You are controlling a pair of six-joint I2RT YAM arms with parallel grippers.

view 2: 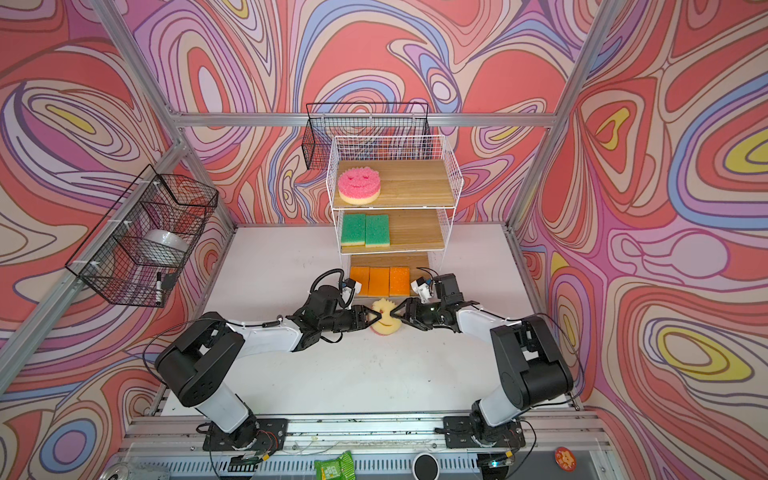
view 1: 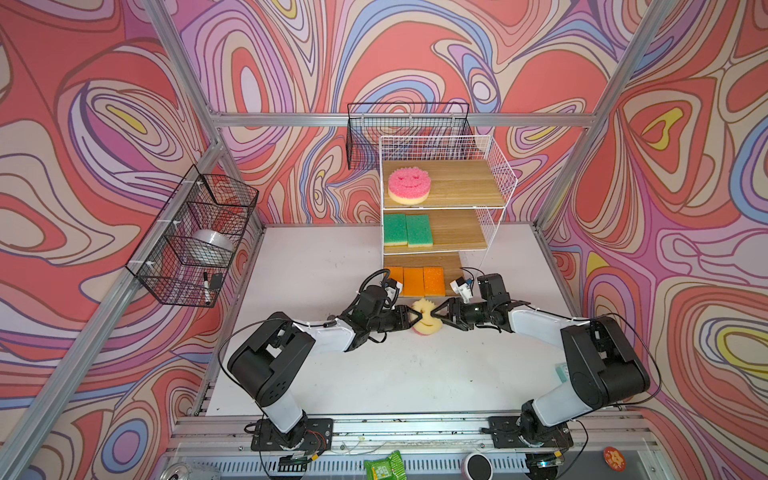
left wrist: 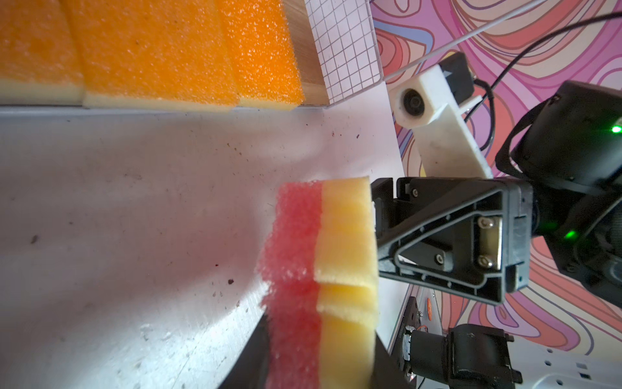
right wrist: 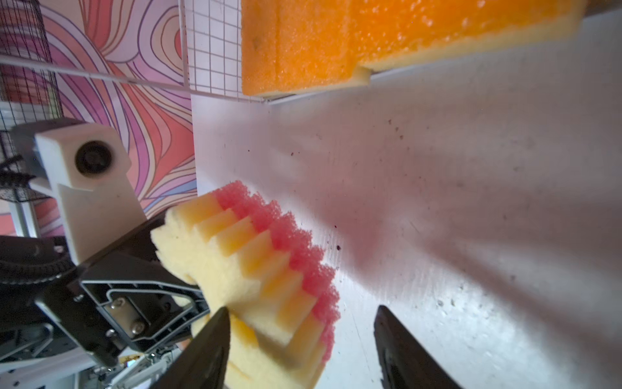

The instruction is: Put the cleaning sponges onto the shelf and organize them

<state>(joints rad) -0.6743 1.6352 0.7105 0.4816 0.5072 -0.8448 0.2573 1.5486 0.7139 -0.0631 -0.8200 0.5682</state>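
Just in front of the lowest tier of the white wire-grid shelf (view 1: 461, 185), the round pink-and-yellow foam sponge (view 1: 427, 328) sits where the left tool (view 1: 417, 316) and the right tool (view 1: 437, 318) meet tip to tip in both top views. Its yellow face, cut with a smile, looks up at the camera head and its pink scouring face looks down at the white tabletop (view 1: 332, 374); whether its lower rim touches the tabletop I cannot tell. The left tool pinches the sponge across its two faces: in the left wrist view one dark finger (left wrist: 249, 360) lies against the pink side, and in the right wrist view the other finger (right wrist: 134, 303) presses into the yellow foam. The right tool stands spread. In its wrist view one finger (right wrist: 208, 350) lies just beside the yellow face, while the other finger (right wrist: 400, 353) is apart from the pink rim, with bare tabletop between. Just behind the sponge, three orange-faced rectangular sponges (view 1: 413, 280) lie side by side along the front of the bottom board. Two green-faced rectangular sponges (view 1: 406, 229) lie together at the left end of the middle board. A round pink smiley-face sponge (view 1: 409, 185) rests at the left end of the top board, with bare wood to its right. One black wire mesh basket (view 1: 365, 137) hangs behind the shelf. A green printed packet (view 1: 384, 467) lies beyond the arm bases.
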